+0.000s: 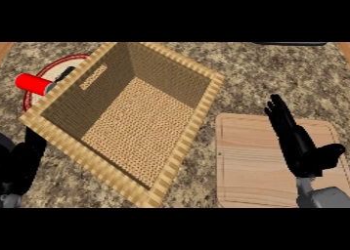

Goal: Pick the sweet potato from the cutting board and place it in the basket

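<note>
Head view shows the right robot hand (299,141), fingers straight and holding nothing, over the pale rectangular wooden cutting board (250,166) at four o'clock. No sweet potato shows on it or in the square woven wicker basket (199,110) at ten o'clock. It may sit hidden beneath the palm, so closing blind could miss it. The left robot hand (19,163) rests relaxed at eight o'clock.

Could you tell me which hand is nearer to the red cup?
Left. The left hand is below the red cylindrical cup, beside the woven basket; the right hand is across the basket, over the wooden cutting board.
</note>
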